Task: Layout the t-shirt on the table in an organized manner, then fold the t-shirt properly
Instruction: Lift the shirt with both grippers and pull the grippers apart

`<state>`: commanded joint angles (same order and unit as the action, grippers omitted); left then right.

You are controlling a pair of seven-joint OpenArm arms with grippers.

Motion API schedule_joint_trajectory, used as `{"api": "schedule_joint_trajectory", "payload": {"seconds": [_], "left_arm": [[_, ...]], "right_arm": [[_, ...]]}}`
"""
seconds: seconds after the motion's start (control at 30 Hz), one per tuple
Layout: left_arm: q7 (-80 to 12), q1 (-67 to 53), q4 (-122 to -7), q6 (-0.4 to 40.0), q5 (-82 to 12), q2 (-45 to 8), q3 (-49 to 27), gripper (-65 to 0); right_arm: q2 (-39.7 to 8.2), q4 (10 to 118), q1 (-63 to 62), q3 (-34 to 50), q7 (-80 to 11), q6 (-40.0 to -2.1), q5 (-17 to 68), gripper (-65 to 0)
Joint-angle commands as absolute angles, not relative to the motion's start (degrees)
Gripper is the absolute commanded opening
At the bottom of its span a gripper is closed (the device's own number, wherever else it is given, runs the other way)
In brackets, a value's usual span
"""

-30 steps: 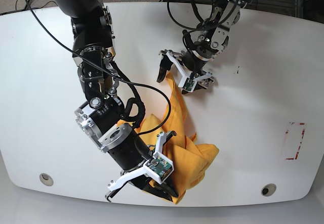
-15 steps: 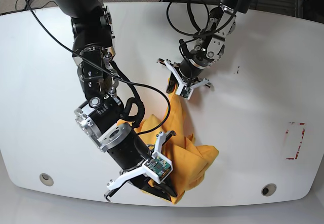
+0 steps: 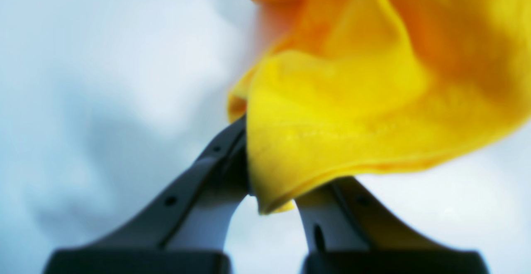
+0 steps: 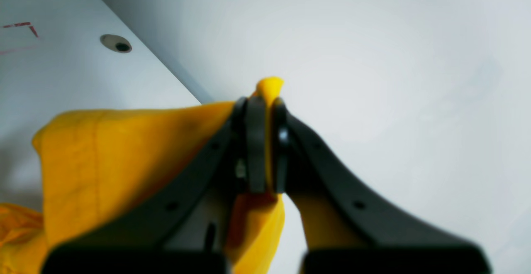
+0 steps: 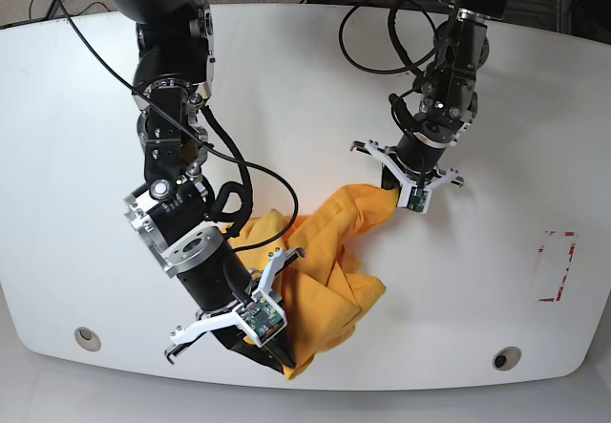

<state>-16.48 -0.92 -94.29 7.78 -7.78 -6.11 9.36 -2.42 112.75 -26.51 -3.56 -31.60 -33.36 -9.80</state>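
Note:
The orange-yellow t-shirt lies bunched on the white table, drawn out between my two grippers. In the base view my left gripper is shut on the shirt's far right corner, just above the tabletop. The left wrist view shows a yellow hemmed fold caught between the dark fingers. My right gripper is shut on the shirt's near edge by the table's front rim. In the right wrist view its pads pinch a ridge of t-shirt fabric. No lettering shows.
Two round metal grommets sit near the front edge. A red-white tape rectangle marks the right side. Black cables loop above the left arm at the back.
My left gripper closed on the shirt's far corner and carried it right and toward the front, stretching the cloth. The right arm shifted slightly left with its held edge.

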Motion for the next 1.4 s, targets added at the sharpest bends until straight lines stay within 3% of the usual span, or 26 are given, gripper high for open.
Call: {"api": "schedule_joint_trajectory", "payload": {"seconds": [0.33,0.57,1.07,1.4], "left_arm": [[-23.4,5.7,-107.0,8.0,-7.9,-10.2,1.7,-65.0],[-29.9,13.1,-113.5,14.2,-7.9,-10.2,-6.0,-65.0],[-43.4,36.3,-114.2,22.1,-7.8,-10.3,-15.2,-65.0],[-47.3,40.0,-114.2,23.8,-7.8,-10.3,-15.4,-65.0]], "right_arm": [[-3.6,103.1,-34.5,1.5,-31.5,-33.4,-9.8,-65.0],[-4.1,97.1,-42.4,3.5,-31.5,-33.4,-9.8,-65.0],[-7.0,95.3,-55.1,1.7,-32.7,-33.5,-9.9,-64.8],[-8.9,96.7,-52.8,2.7,-34.8,-33.7,-9.9,-64.8]]}}
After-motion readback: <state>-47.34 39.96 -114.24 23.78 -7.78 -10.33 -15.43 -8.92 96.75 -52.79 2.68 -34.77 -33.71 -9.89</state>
